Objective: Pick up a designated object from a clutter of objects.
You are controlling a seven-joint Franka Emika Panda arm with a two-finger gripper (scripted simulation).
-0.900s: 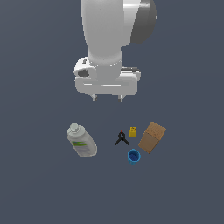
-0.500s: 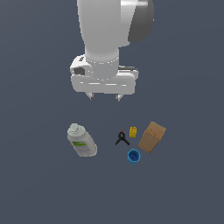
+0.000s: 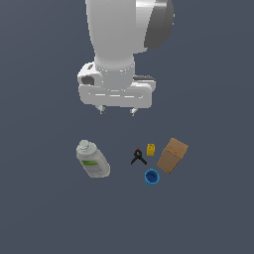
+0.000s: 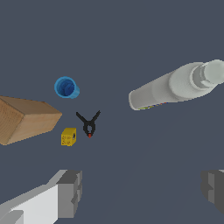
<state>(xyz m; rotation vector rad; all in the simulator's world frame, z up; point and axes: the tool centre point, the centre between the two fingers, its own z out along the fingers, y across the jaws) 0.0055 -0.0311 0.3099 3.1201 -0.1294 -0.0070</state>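
The blue cup [image 3: 152, 177] is seen standing upright on the dark surface [image 3: 44, 218], mouth up, at the near edge of a small cluster. The brown wooden block [image 3: 172, 155] is placed just beside it, toward the exterior view's right. The black clamp [image 3: 138, 157] and the yellow block [image 3: 150, 149] are found just behind the cup, near it but apart. The whitish bottle [image 3: 92, 158] is stood upright well apart, toward the exterior view's left. In the wrist view the cup [image 4: 66, 87] is shown off to one side of the frame, not between the fingers.

The step in hand is judged to be the approach: nothing has yet been grasped, and the gripper [image 3: 117, 110] is held high above the surface, behind the cluster and nearer the bottle's side than the cup's. For the next move, the tool would need to be carried over the cup and centred on it before being lowered, with the fingers turned so that the wooden block and the clamp are not struck.

The jaws are spread wide, as is shown by the two fingertips [image 4: 70, 192] set far apart in the wrist view. Nothing is held and nothing is touched.
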